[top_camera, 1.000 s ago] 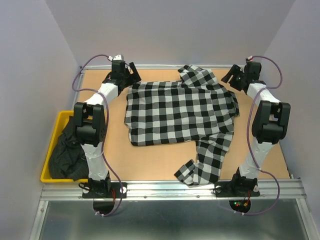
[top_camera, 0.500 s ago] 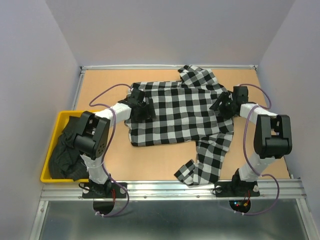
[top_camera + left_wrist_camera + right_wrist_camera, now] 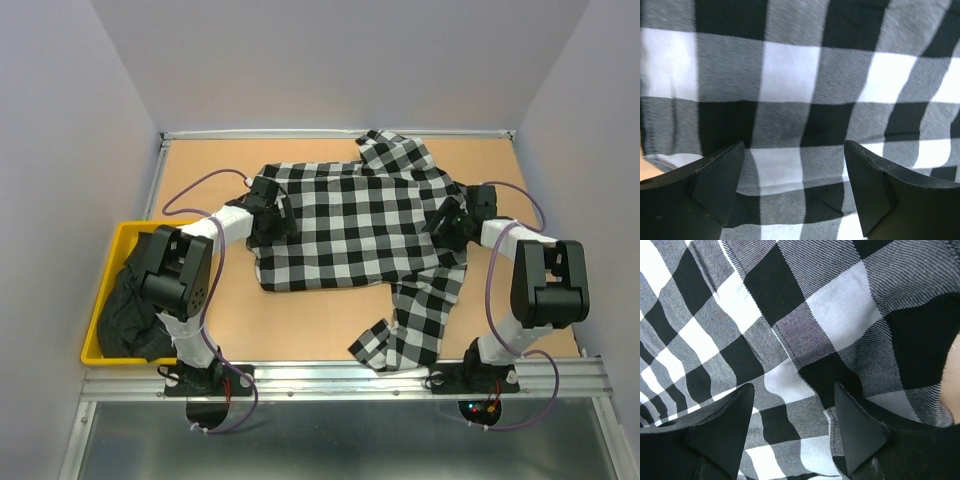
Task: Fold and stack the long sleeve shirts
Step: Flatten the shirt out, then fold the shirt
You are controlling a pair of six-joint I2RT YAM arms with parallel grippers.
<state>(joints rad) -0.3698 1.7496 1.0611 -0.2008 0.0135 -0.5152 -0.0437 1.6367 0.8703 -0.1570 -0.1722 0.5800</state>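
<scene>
Currently the left end effector (image 3: 795, 172) is being held released, fingers spread over the left edge of the black-and-white check shirt (image 3: 355, 225), cloth showing between them. The right end effector (image 3: 792, 412) is likewise being held released over the shirt's right edge, beside a seam. Contact with the cloth cannot be told. The check shirt is spread out on the counter (image 3: 310, 320), one sleeve trailing toward the near edge. The plain black shirt (image 3: 130, 310) is being held bunched in a yellow bin (image 3: 120, 238) beside the left arm's base.
</scene>
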